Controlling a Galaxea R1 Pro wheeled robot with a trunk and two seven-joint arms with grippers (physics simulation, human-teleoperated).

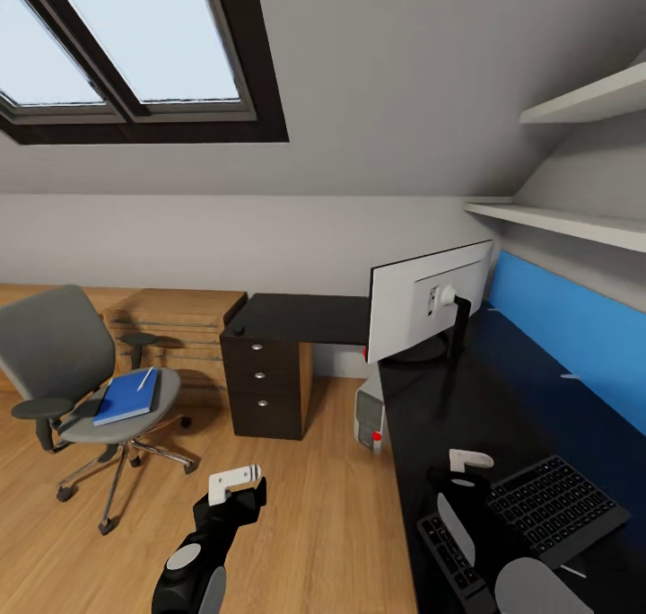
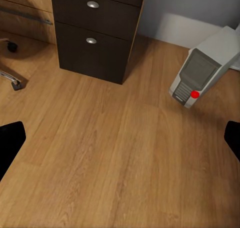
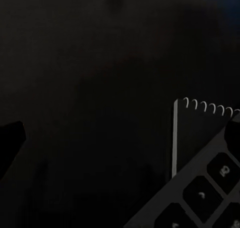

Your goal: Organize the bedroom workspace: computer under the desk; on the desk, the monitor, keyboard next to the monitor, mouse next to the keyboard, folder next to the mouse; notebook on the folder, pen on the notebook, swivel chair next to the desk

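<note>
Head view: the long black tabletop (image 1: 502,390) with its blue back panel is seen along the right, and its black three-drawer unit (image 1: 264,385) stands at the far corner. On the tabletop a wide monitor (image 1: 429,300) with a pale grey back is set upright on a black stand. Nearer the camera a slim keyboard (image 1: 538,515) with black keys is laid at an angle, partly covered by the right arm. The right end effector (image 1: 468,467) is held just above the tabletop beside the keyboard; whether it is released or clenched cannot be told there. In the right wrist view its dark fingertips (image 3: 10,140) are seen far apart with nothing between them, above the dark surface, a corner of the keyboard and a black spiral-bound notebook (image 3: 200,128).

A light grey tower computer (image 1: 370,414) with a red spot on its front is stood on the wooden floor (image 1: 314,524) under the tabletop's edge. The left end effector (image 1: 235,483) is held over the floor, released and empty, as shown by the separated fingertips (image 2: 10,140) in the left wrist view.

A grey padded swivel chair (image 1: 63,363) is placed well apart from the tabletop, before a light wooden dresser (image 1: 170,327). On its seat a blue folder (image 1: 127,397) is laid, with a thin white pen (image 1: 144,379) on top.
</note>
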